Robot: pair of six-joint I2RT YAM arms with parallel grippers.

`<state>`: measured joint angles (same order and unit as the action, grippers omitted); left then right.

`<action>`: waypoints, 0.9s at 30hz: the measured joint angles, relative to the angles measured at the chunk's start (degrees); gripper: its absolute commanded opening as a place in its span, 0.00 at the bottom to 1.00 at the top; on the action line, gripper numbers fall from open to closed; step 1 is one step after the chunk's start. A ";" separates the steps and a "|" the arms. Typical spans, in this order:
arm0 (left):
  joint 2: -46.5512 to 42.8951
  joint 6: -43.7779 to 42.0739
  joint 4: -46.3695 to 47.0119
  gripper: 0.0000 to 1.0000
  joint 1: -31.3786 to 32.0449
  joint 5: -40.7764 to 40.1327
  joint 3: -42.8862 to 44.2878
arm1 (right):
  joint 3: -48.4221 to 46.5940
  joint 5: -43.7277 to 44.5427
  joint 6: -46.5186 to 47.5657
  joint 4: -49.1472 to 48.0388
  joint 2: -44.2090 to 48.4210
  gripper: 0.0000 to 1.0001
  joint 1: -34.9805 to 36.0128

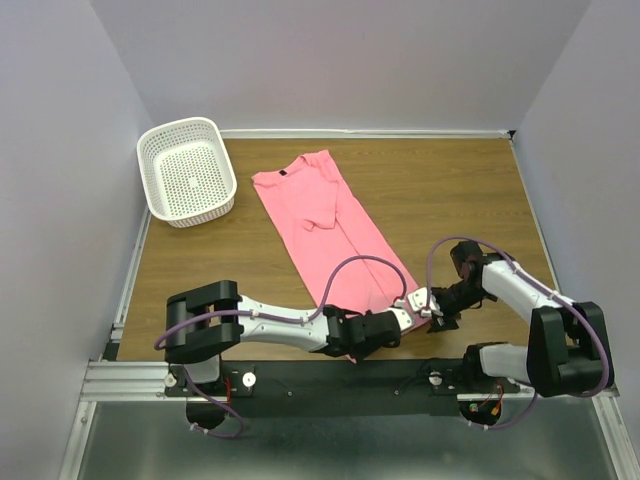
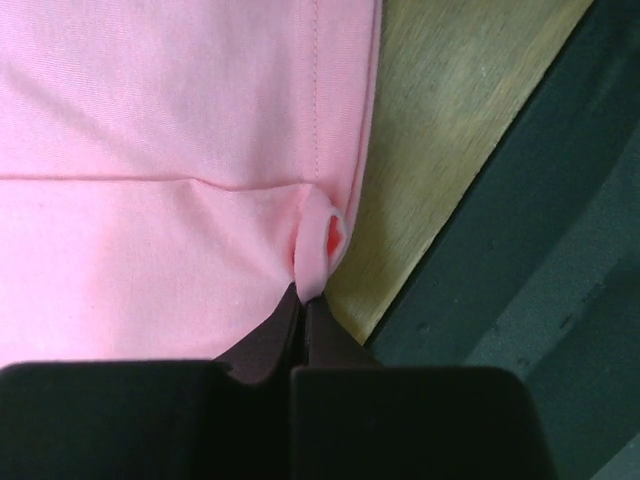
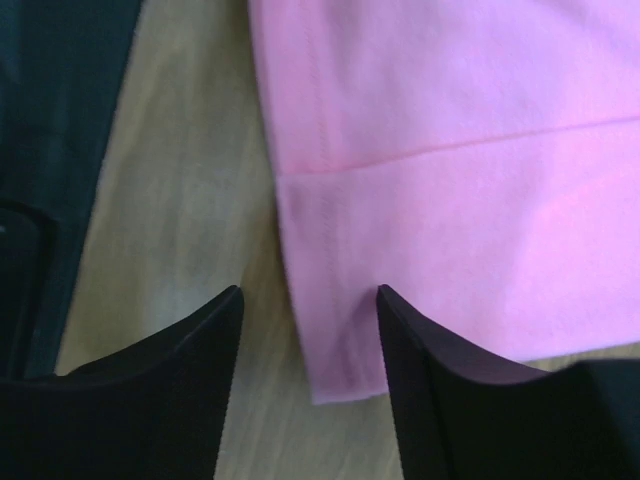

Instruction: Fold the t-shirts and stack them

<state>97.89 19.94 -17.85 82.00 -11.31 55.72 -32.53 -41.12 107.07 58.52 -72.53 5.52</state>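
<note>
Right of the white basket (image 1: 200, 212), the pink t-shirt (image 1: 330, 225) lay flat, hem farthest from it. My left gripper (image 2: 303, 310) pinched one hem corner; my right gripper (image 3: 308, 292) stood open astride the other, presumably so both could lift the hem together.

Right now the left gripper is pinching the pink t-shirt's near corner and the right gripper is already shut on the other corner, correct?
Not quite. The left gripper is shut on the pink t-shirt, but the right gripper is not shut. The right wrist view shows its jaws standing open on either side of the hem corner, not yet gripping it.
</note>
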 measured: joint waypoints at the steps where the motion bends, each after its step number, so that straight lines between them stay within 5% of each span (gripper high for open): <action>1: -0.22 0.00 0.15 0.00 0.00 0.37 -0.24 | 0.31 0.59 -0.92 -1.49 -0.13 0.59 0.81; 6: -0.85 0.00 0.92 0.00 0.00 1.42 -1.03 | 0.24 1.44 -6.01 -6.25 -1.66 0.44 3.06; 12: -3.17 0.00 3.26 0.00 0.09 2.58 -4.28 | -0.02 0.98 -7.91 -7.93 -2.45 0.03 3.80; 21: -7.17 -1.29 7.91 0.00 -1.92 7.96 -7.72 | -2.58 -0.42 -9.25 -7.54 -1.05 0.00 3.91; 27: -16.44 -1.79 12.50 0.00 -16.20 16.00 -10.86 | -18.82 -4.74 -15.69 -5.77 -9.25 0.01 4.57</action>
<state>81.45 18.15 -5.34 65.80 4.69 44.86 -51.35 -45.87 91.37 52.75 -81.78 10.09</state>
